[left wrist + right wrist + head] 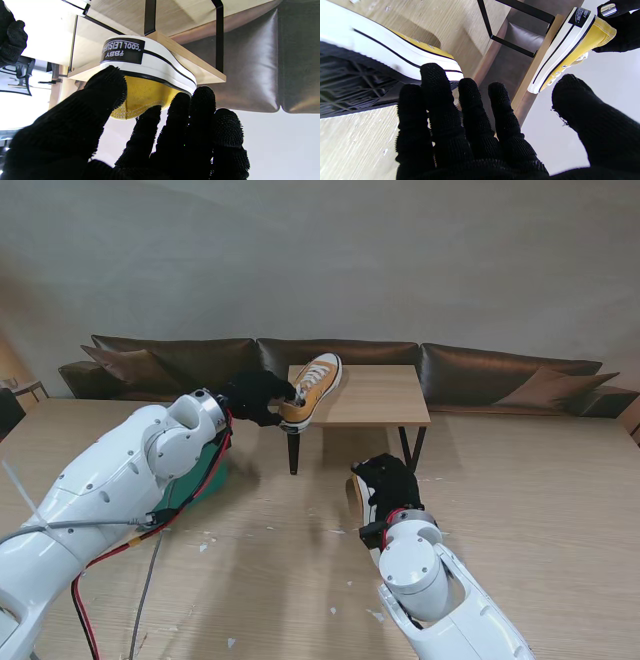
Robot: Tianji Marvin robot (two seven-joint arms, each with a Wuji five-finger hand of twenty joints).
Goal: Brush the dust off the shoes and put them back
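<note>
Left hand (252, 396), black-gloved, grips the heel of a yellow canvas sneaker with white rubber sole (312, 388) at the small wooden shelf's (385, 402) near left edge. Right hand (385, 480) touches a second sneaker (382, 57) beside the shelf; grip unclear. Probably light, soft upper, stiff sole: hold the heel.
</note>
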